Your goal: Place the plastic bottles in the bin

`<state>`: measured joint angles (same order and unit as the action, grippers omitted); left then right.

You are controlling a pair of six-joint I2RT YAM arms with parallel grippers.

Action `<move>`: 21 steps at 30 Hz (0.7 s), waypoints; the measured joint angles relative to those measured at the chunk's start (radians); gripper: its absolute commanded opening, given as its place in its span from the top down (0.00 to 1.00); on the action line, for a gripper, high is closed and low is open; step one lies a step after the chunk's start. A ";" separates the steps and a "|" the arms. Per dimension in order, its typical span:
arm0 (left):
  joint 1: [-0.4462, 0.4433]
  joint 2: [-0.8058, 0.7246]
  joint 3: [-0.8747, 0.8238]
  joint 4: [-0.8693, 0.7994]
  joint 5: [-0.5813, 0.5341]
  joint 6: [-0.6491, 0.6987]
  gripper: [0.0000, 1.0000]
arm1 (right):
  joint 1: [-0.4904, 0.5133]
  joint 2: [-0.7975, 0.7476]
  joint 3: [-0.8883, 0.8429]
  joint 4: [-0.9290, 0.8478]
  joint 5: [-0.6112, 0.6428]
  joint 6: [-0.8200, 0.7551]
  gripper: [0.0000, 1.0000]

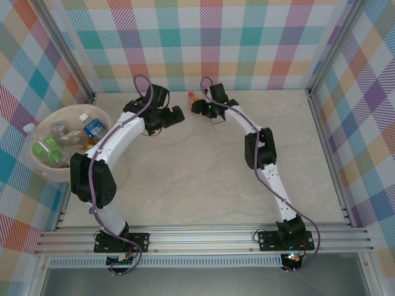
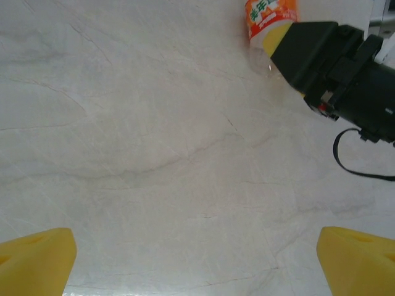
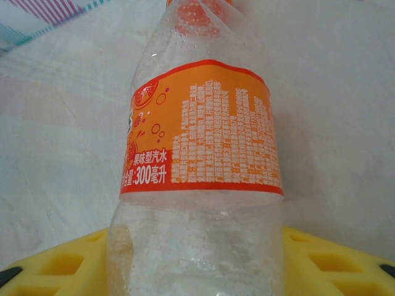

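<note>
A clear bottle with an orange label [image 3: 203, 135] lies on the pale table near the back wall [image 1: 192, 96]. My right gripper [image 3: 197, 262] is closing on its lower body, a yellow finger at each side [image 1: 199, 106]. From the left wrist, the same bottle [image 2: 269, 15] shows with one yellow finger [image 2: 276, 38] against it. My left gripper [image 2: 197, 265] hangs open over bare table just left of the bottle [image 1: 176, 116], holding nothing. The pinkish-beige bin [image 1: 54, 175] stands at the left edge and holds several bottles, among them a blue-labelled one [image 1: 94, 127] and a green-labelled one [image 1: 46, 148].
A white-capped bottle [image 1: 28, 128] pokes up at the bin's far left rim. Checked walls with metal posts [image 1: 311, 92] close in the table on three sides. The left arm's elbow [image 1: 92, 179] sits right beside the bin. A black cable [image 2: 355, 163] loops under the right gripper.
</note>
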<state>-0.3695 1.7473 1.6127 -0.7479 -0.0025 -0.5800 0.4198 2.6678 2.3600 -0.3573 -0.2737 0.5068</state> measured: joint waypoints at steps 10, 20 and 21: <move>0.000 -0.101 -0.131 0.116 0.117 -0.055 0.00 | 0.000 -0.610 -0.825 0.315 -0.065 -0.014 0.53; -0.014 -0.246 -0.396 0.468 0.394 -0.214 0.00 | 0.023 -1.130 -1.356 0.531 -0.177 -0.025 0.52; -0.017 -0.260 -0.414 0.496 0.406 -0.223 0.00 | 0.026 -1.156 -1.384 0.539 -0.184 -0.024 0.52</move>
<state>-0.3866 1.4872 1.1992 -0.2523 0.4038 -0.8032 0.4458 1.5120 0.9756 0.1822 -0.4580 0.4824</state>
